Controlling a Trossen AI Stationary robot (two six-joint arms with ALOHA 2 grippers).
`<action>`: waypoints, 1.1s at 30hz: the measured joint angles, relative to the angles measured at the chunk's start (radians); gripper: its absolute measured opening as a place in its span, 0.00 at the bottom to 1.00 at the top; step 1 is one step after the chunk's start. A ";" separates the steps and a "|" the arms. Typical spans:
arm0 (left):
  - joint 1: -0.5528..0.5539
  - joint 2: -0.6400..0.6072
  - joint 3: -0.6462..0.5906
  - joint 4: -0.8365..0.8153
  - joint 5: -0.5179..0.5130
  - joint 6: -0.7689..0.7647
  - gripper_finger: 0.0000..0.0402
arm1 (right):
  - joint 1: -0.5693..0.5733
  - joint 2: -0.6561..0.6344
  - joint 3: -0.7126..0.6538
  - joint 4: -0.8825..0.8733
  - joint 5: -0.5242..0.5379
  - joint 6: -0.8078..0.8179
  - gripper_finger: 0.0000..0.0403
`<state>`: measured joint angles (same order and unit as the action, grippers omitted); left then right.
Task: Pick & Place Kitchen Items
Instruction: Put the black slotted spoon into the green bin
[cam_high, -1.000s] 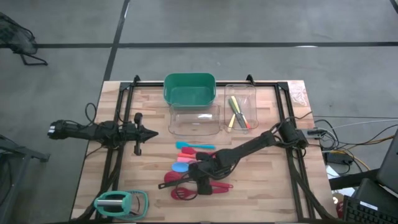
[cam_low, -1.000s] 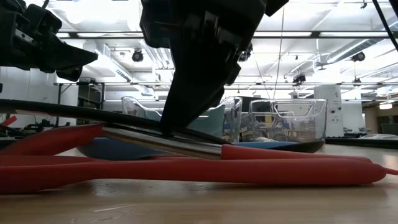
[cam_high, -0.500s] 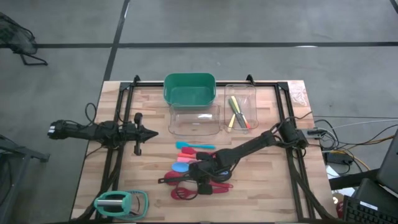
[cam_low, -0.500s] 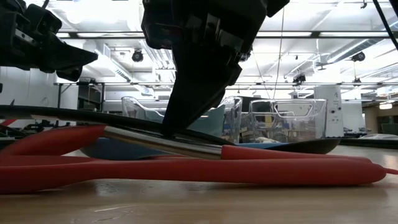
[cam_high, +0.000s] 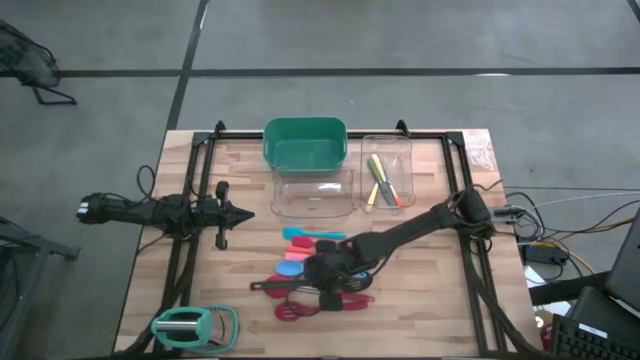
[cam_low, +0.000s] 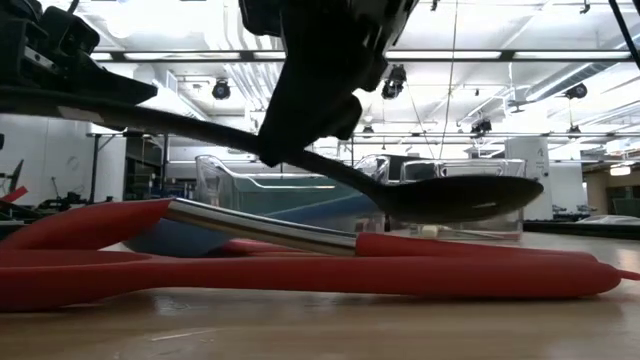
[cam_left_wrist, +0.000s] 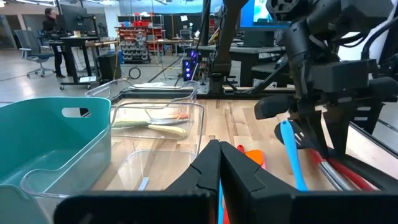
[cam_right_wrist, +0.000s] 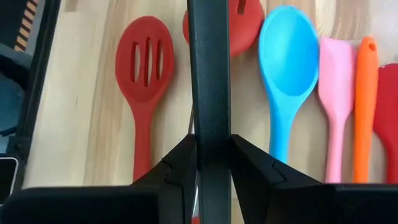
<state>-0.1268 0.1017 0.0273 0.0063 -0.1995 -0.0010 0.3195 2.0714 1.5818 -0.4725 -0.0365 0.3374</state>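
Observation:
My right gripper (cam_high: 322, 278) is over the pile of utensils at the table's middle front, shut on a black spoon (cam_low: 460, 198). Under it lie a red slotted spoon (cam_right_wrist: 144, 68), a blue spoon (cam_right_wrist: 289, 56), a pink spatula (cam_right_wrist: 336, 93), an orange utensil (cam_right_wrist: 365, 93) and long red handles (cam_low: 300, 272), all flat on the table. My left gripper (cam_high: 247, 212) hovers shut and empty at the table's left, pointing right. My right gripper pinches the black spoon's handle (cam_right_wrist: 209, 93) between its two fingers, about midway along it. The fingers come from above and lie across the handle. The spoon is lifted clear of the pile and tilted, its bowl (cam_low: 460, 198) lower toward the table's right and its handle rising to the left.
A green bin (cam_high: 304, 145) stands at the far middle, with a clear bin (cam_high: 313, 193) in front of it. A second clear bin (cam_high: 386, 175) on the right holds yellow-green utensils. A mint-green gadget (cam_high: 195, 325) lies at the near left corner.
My right gripper has gone up with the black spoon. The spoon lay on the red handles before. Now it is lifted clear and tilted, bowl end hanging above the pile. The other utensils have stayed where they were.

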 joint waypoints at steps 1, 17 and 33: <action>0.000 0.000 0.000 0.000 0.000 0.000 0.02 | 0.000 -0.005 0.000 0.000 0.000 -0.001 0.19; 0.000 0.000 0.000 0.000 0.000 0.000 0.02 | -0.006 -0.126 0.001 -0.110 0.024 0.008 0.18; 0.000 0.000 0.000 0.000 0.000 0.000 0.02 | -0.102 -0.203 0.002 -0.153 0.305 -0.126 0.18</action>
<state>-0.1266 0.1019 0.0273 0.0063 -0.1997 -0.0010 0.2174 1.8681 1.5833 -0.6254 0.2681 0.2112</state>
